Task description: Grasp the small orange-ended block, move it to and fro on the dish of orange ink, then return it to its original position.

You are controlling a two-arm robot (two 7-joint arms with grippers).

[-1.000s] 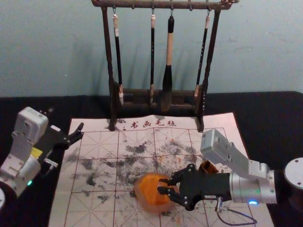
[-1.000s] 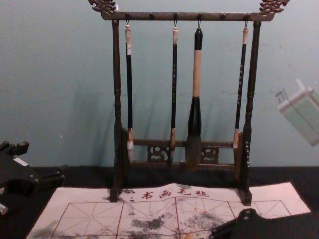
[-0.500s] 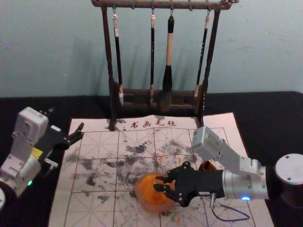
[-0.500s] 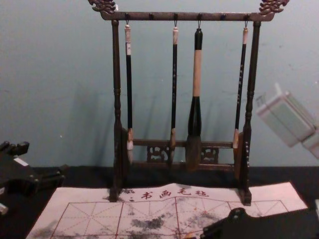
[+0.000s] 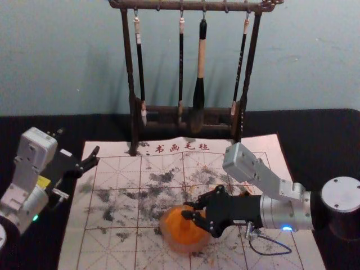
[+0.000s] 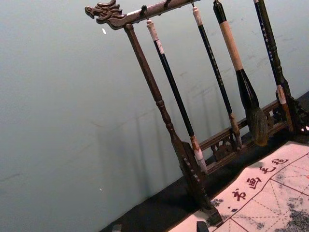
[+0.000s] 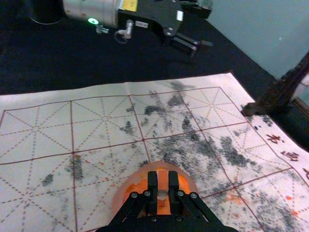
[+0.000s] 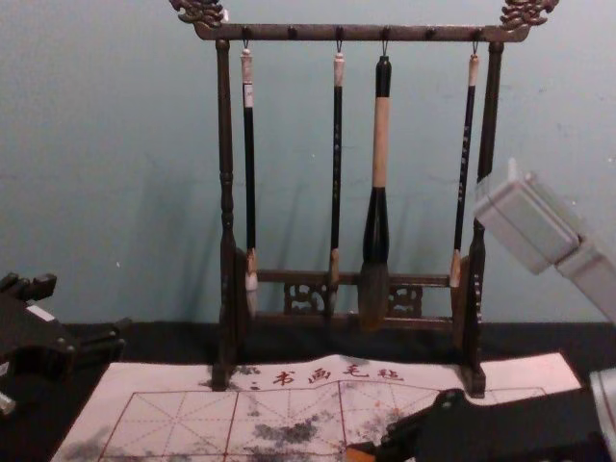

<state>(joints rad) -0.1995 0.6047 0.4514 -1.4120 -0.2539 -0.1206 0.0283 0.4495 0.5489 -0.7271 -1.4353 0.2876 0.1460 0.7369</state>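
Over the far side of the orange ink dish (image 5: 179, 235), my right gripper (image 5: 185, 210) reaches in from the right in the head view. The right wrist view has the small orange-ended block (image 7: 162, 179) pinched between the fingertips of my right gripper (image 7: 162, 186), with the dish (image 7: 120, 193) behind and around it. An orange end of the block (image 8: 360, 453) shows at the chest view's bottom edge. Whether it touches the ink I cannot tell. My left gripper (image 5: 97, 157) is parked at the left, its fingertips wide apart in the left wrist view (image 6: 159, 227).
A white, ink-stained felt mat (image 5: 112, 194) lies under the dish on the black table (image 5: 320, 146). At the back stands a dark wooden rack (image 5: 132, 126) with several hanging brushes. A brown container (image 5: 244, 193) is mostly hidden behind my right gripper.
My right gripper has shifted left and toward the rack, and sits higher in the chest view, where the block's orange end has come into sight. The left arm and dish have stayed put.
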